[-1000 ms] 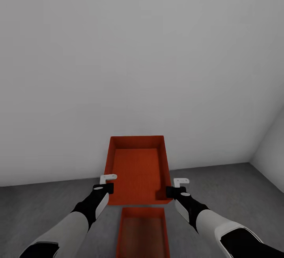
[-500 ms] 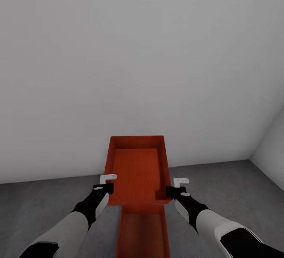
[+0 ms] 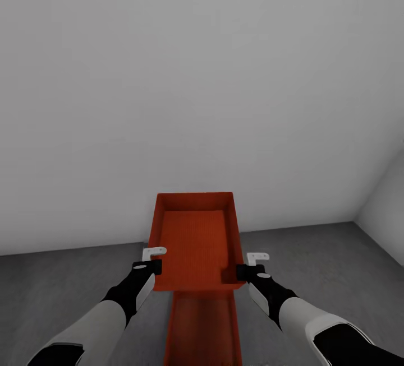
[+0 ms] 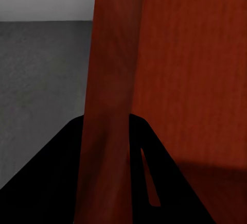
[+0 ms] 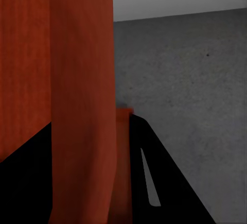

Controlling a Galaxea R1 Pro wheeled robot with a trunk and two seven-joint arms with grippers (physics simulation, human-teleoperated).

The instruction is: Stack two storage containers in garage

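I hold one red-orange storage container (image 3: 193,240) level in the air, open side up, in front of the white wall. My left gripper (image 3: 152,265) is shut on its left side wall (image 4: 110,105), and my right gripper (image 3: 244,269) is shut on its right side wall (image 5: 82,105). In both wrist views the thin red wall runs between the dark fingers. The second storage container (image 3: 205,329) lies on the dark grey concrete floor (image 3: 336,265) directly below and nearer to me, its far end hidden under the held one.
A plain white-grey wall (image 3: 196,74) stands close ahead, and a second wall (image 3: 387,214) meets it in a corner at the right. Bare concrete floor lies on either side of the containers.
The wall's foot has slid slightly up the view, so the camera moved. The floor container now reaches a little farther under the held one. Both grips are unchanged.
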